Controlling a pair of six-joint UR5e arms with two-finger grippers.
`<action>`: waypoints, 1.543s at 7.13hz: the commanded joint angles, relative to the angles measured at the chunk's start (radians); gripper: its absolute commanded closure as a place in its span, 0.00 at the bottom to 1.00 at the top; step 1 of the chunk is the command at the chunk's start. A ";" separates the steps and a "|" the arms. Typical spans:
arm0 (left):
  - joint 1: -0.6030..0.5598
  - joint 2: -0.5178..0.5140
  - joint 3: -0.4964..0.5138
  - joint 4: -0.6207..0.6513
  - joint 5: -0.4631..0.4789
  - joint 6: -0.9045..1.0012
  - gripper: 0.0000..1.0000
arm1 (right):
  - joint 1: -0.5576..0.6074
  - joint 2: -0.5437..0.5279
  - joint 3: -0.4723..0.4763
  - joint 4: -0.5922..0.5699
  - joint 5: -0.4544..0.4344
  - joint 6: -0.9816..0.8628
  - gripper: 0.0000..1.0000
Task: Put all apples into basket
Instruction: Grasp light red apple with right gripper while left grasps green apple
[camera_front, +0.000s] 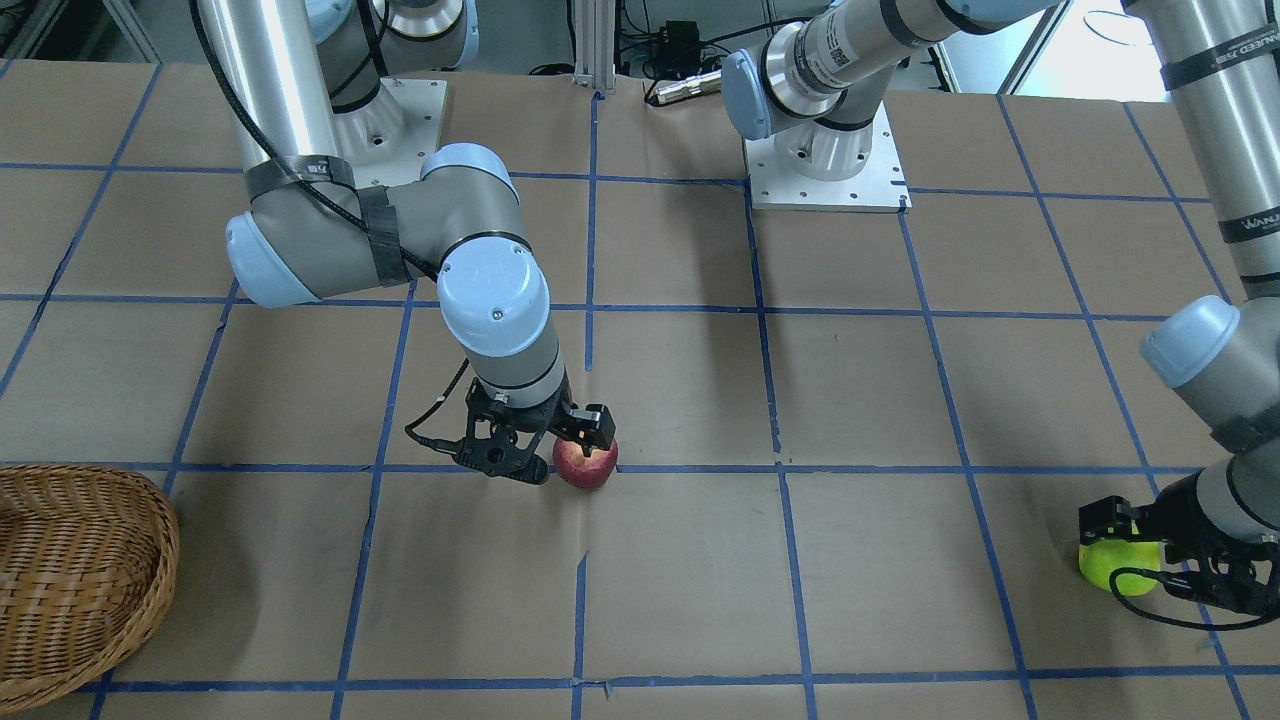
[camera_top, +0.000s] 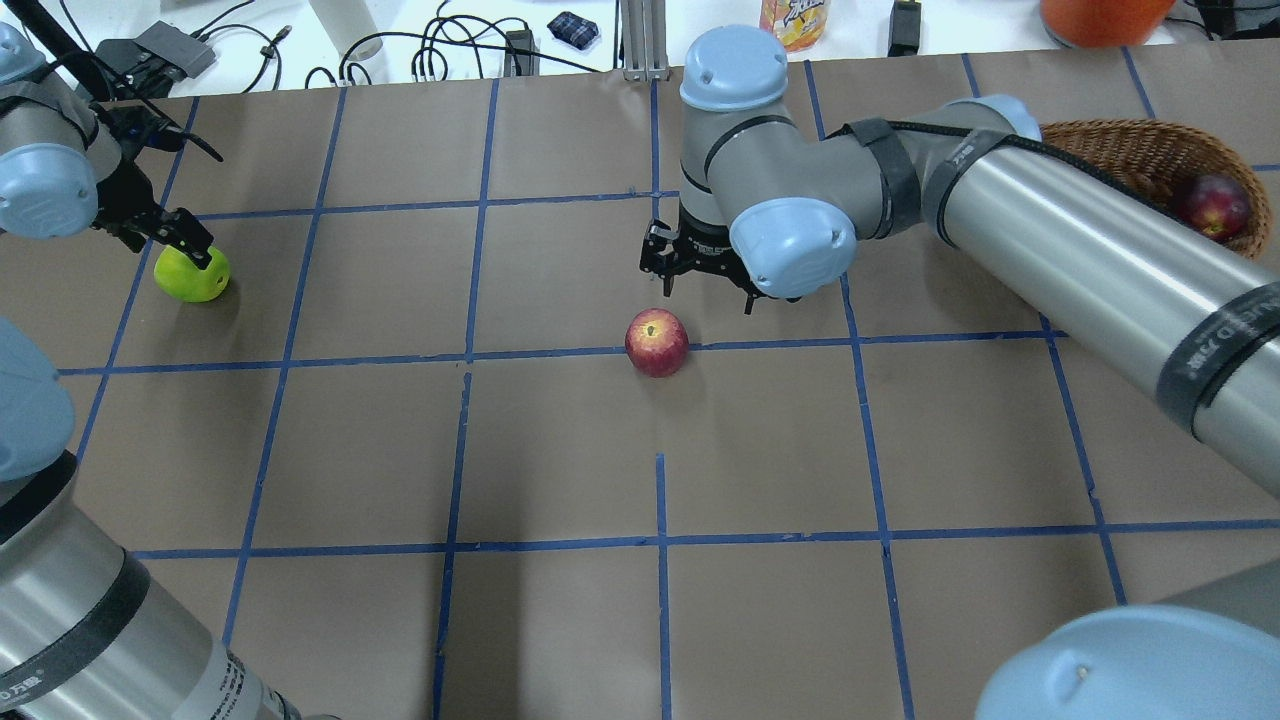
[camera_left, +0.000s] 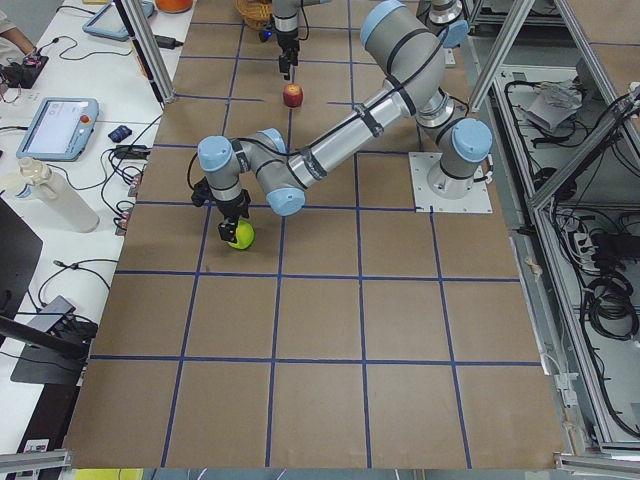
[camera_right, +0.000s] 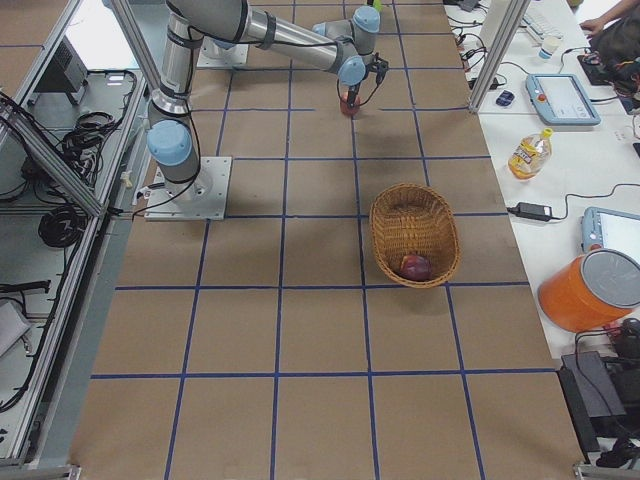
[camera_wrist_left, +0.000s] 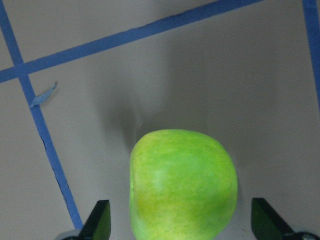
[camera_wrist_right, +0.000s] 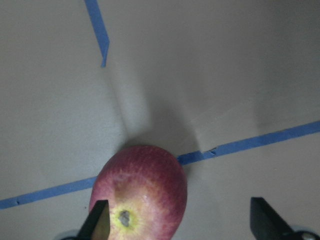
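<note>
The yellow-green apple (camera_top: 192, 274) lies on the table at the far left, also seen in the front view (camera_front: 1118, 568). My left gripper (camera_top: 178, 240) is open just above it; in the left wrist view the apple (camera_wrist_left: 182, 197) sits centred between the two fingertips (camera_wrist_left: 99, 222), not touched. The red apple (camera_top: 657, 342) lies mid-table on a blue line. My right gripper (camera_top: 706, 293) is open and hovers just over it; in the right wrist view the apple (camera_wrist_right: 140, 192) lies close to the left finger. The maroon apple (camera_top: 1213, 205) lies inside the wicker basket (camera_top: 1130, 150).
The basket (camera_front: 70, 570) stands at the table's far edge on my right side. The arm base plates (camera_front: 828, 170) are bolted near the robot's edge. Beyond the table's far edge are cables, a bottle (camera_top: 795, 20) and an orange container (camera_top: 1100, 15).
</note>
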 joint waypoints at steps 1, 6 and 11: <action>0.001 -0.020 0.003 0.006 -0.008 0.002 0.00 | 0.023 0.030 0.000 -0.047 0.011 -0.001 0.00; 0.001 0.000 0.023 0.003 0.003 -0.015 0.69 | 0.040 0.086 -0.001 -0.114 0.011 -0.009 0.00; -0.007 0.182 -0.043 -0.253 -0.212 -0.286 0.69 | 0.040 0.065 -0.009 -0.104 0.067 -0.015 1.00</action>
